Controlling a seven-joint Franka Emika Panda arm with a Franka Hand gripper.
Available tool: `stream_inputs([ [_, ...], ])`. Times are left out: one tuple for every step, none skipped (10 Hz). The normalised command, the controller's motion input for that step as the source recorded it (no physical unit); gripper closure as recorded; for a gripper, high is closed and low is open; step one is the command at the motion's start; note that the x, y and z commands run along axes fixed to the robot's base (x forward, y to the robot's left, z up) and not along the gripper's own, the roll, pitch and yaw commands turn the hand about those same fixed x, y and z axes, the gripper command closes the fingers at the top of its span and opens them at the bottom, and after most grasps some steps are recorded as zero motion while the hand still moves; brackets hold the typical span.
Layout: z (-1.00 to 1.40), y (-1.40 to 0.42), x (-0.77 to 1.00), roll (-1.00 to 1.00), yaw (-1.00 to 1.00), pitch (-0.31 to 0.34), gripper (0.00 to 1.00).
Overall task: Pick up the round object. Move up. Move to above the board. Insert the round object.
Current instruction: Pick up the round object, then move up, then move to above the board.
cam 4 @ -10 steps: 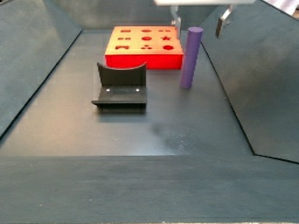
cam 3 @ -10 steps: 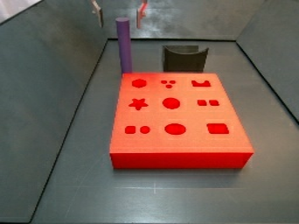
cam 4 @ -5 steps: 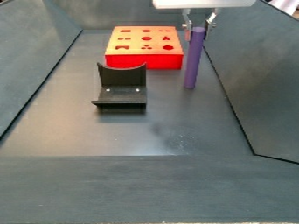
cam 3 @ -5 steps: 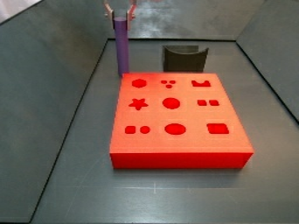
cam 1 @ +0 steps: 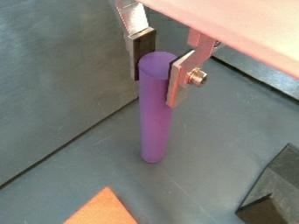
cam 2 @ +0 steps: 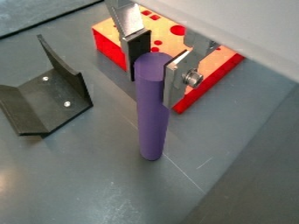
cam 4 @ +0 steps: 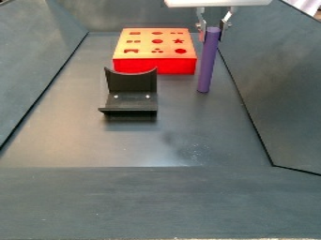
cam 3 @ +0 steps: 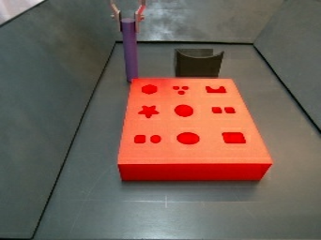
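Note:
The round object is a tall purple cylinder peg (cam 3: 129, 52) standing upright on the grey floor just beyond the board's far left corner. It also shows in the other side view (cam 4: 207, 66). My gripper (cam 3: 129, 17) sits over the peg's top and is shut on it. In both wrist views the peg (cam 1: 153, 114) (cam 2: 151, 114) has a dark pad and a silver finger (cam 1: 181, 79) pressed against opposite sides of its top end, with my gripper (cam 1: 160, 66) (cam 2: 156, 66) around it. The bright red board (cam 3: 207, 124) lies flat with dark cut-outs in its top.
The dark fixture (cam 3: 198, 63) stands behind the board, and shows again in the other side view (cam 4: 128, 92) and in a wrist view (cam 2: 47, 92). Grey walls slope up around the floor. The board's corner faces the peg.
One second ago the fingers stood wide apart around the peg. They closed on its top. The peg still stands on the floor in almost the same place.

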Motion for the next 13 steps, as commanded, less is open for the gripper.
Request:
stream_inputs([
  [0.0, 0.0, 0.0, 0.0, 0.0, 0.0, 1.0],
  [0.0, 0.0, 0.0, 0.0, 0.0, 0.0, 1.0],
  [0.0, 0.0, 0.0, 0.0, 0.0, 0.0, 1.0],
  [0.83, 0.0, 0.0, 0.0, 0.0, 0.0, 1.0],
  [0.78, 0.04, -0.03, 0.01, 0.0, 0.033, 1.0],
  [0.64, 0.04, -0.05, 0.01, -0.01, 0.059, 1.0],
  [0.5, 0.03, -0.03, 0.01, -0.01, 0.058, 1.0],
  [0.34, 0.02, -0.01, 0.01, -0.01, 0.065, 1.0],
  [1.0, -0.09, 0.26, 0.04, -0.05, -0.045, 1.0],
  [1.0, -0.1, 0.27, 0.04, -0.05, 0.003, 1.0],
  [1.0, -0.1, 0.26, 0.04, -0.04, 0.036, 1.0],
  [1.0, -0.09, 0.24, 0.03, -0.02, 0.059, 1.0],
  [1.0, -0.08, 0.23, 0.03, -0.01, 0.06, 1.0],
])
